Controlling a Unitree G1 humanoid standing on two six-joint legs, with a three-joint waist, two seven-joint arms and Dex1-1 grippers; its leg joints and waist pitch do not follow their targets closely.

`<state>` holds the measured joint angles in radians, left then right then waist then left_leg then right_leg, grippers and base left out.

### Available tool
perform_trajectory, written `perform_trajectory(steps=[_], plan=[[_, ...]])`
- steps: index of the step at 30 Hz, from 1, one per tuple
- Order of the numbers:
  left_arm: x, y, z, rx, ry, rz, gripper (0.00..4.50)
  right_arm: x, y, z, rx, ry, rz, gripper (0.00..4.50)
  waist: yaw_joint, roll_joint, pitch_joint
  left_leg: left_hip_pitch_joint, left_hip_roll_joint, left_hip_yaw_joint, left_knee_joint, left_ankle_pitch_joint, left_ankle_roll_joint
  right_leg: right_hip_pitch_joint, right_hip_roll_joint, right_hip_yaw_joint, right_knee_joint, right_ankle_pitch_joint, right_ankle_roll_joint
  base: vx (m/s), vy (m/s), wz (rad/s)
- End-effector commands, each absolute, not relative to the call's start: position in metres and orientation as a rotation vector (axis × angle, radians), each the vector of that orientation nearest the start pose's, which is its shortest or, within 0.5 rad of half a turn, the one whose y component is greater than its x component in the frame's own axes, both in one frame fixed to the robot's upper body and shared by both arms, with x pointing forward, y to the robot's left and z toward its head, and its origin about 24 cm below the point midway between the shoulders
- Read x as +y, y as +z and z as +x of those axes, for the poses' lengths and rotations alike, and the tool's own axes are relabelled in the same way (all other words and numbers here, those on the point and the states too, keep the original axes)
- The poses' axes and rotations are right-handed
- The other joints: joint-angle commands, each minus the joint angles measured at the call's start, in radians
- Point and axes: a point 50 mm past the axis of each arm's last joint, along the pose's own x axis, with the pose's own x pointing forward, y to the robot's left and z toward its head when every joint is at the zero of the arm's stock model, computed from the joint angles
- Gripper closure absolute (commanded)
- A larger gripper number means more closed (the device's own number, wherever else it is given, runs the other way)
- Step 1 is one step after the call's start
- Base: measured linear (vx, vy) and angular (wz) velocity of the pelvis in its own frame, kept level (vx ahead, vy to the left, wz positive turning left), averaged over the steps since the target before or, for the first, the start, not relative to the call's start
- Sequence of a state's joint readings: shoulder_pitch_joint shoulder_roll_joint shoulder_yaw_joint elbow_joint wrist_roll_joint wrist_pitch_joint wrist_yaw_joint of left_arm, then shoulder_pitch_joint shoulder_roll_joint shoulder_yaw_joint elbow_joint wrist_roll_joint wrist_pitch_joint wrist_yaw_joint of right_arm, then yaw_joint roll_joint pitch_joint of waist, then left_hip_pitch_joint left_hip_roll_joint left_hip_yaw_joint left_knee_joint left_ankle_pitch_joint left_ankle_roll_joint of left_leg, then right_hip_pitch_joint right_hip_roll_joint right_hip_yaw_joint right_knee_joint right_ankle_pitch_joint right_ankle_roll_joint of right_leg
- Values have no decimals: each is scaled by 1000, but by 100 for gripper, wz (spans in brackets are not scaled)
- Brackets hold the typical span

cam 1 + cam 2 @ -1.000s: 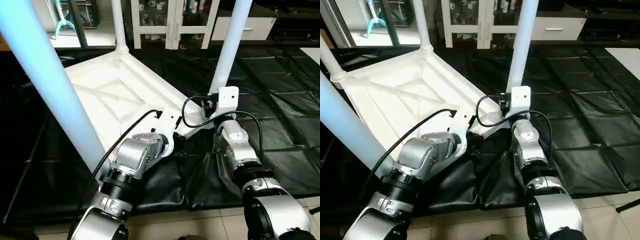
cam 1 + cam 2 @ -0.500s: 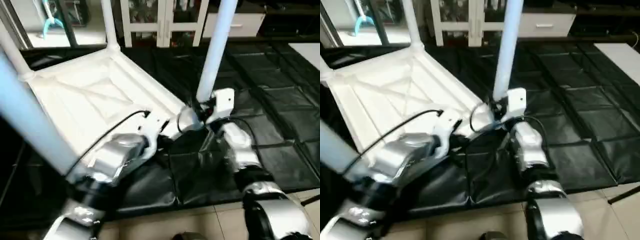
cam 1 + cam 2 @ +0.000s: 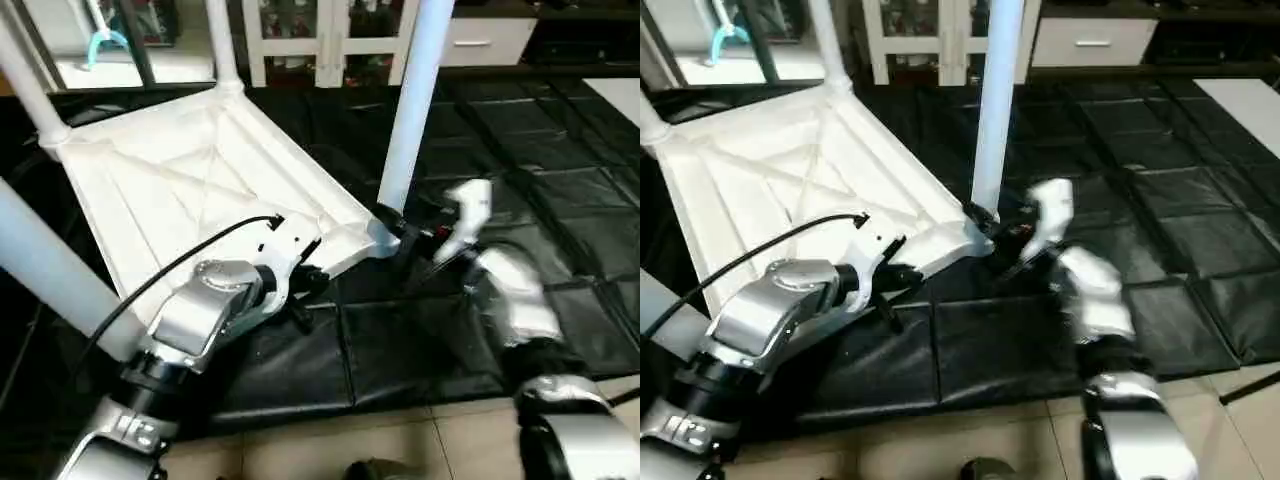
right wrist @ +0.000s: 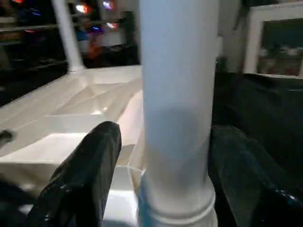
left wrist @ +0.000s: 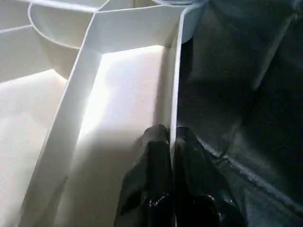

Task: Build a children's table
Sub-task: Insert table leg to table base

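Nearest the camera, on the black-covered table top (image 3: 420,340), lying upside down: the children's table (image 3: 200,180), ribbed underside up, all four corner sockets filled with legs pointing upward. Pinching the thin near rim wall of the top (image 5: 173,90) with the left gripper (image 3: 300,285), fingers (image 5: 156,156) closed tight on either side of it. Bracketing the base of the near-right leg (image 3: 412,95) with the right gripper (image 4: 163,165), jaws standing apart, one finger (image 4: 90,161) on each side and apparently not squeezing. Looking hollow, light and smooth, so probably slipping under a loose hold. Flexing likely at the thin rim; gripping better low on a leg, just above its socket collar. Standing farther back: two more legs and the white glass-door cabinet (image 3: 320,35).
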<state>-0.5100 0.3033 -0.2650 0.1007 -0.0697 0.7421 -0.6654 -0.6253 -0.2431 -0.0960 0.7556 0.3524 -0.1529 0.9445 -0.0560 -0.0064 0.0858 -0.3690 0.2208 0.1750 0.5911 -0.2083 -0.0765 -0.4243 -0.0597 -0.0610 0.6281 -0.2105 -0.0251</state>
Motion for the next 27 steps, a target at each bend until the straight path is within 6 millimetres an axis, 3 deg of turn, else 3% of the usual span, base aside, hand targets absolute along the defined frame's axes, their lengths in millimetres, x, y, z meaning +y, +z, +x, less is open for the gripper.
perform_trajectory(steps=[1, 6, 8, 12, 14, 19, 24, 27], plan=[[111, 80, 310, 460, -833, 268, 450, -159, 101, 347, -152, 912, 76, 135, 10, -17, -69, -8, 7, 7, -41, 37, 216, 79, -61, 48, -59, 81, -314, 0, 0, 0], [113, 75, 305, 469, -871, 303, 450, -167, 106, 352, -135, 884, 16, 135, 13, -15, -69, 0, 9, 9, -41, 42, 188, 74, -58, 49, -57, 67, -319, 0, 0, 0], [116, 69, 300, 487, -916, 339, 450, -169, 112, 351, -119, 942, 32, 135, 14, -16, -73, -1, 7, 9, -39, 64, 201, 76, -56, 49, -52, 113, -324, 0, 0, 0], [121, 60, 296, 504, -945, 395, 450, -171, 115, 349, -110, 981, 39, 135, 22, -16, -74, 1, 8, 8, -36, 67, 213, 76, -57, 48, -51, 118, -321, 0, 0, 0], [123, 56, 295, 507, -953, 426, 450, -173, 118, 350, -120, 980, 64, 104, 26, -17, -73, 2, 9, 9, -37, 51, 203, 75, -58, 48, -53, 90, -318, 0, 0, 0], [121, 58, 294, 497, -974, 435, 450, -177, 118, 348, -49, 1049, 118, 85, 37, -15, -70, 4, 8, 10, -38, 10, 154, 73, -54, 51, -55, 28, -304, 0, 0, 0], [119, 58, 293, 495, -1001, 444, 450, -181, 110, 348, 67, 1093, 47, 85, 39, -19, -75, 1, 5, 11, -33, 46, 168, 76, -54, 51, -48, 86, -308, 0, 0, 0], [119, 57, 293, 495, -1014, 448, 450, -182, 107, 351, 100, 1072, 20, 85, 38, -18, -74, 1, 4, 11, -32, 42, 169, 73, -55, 49, -49, 65, -312, 0, 0, 0]])
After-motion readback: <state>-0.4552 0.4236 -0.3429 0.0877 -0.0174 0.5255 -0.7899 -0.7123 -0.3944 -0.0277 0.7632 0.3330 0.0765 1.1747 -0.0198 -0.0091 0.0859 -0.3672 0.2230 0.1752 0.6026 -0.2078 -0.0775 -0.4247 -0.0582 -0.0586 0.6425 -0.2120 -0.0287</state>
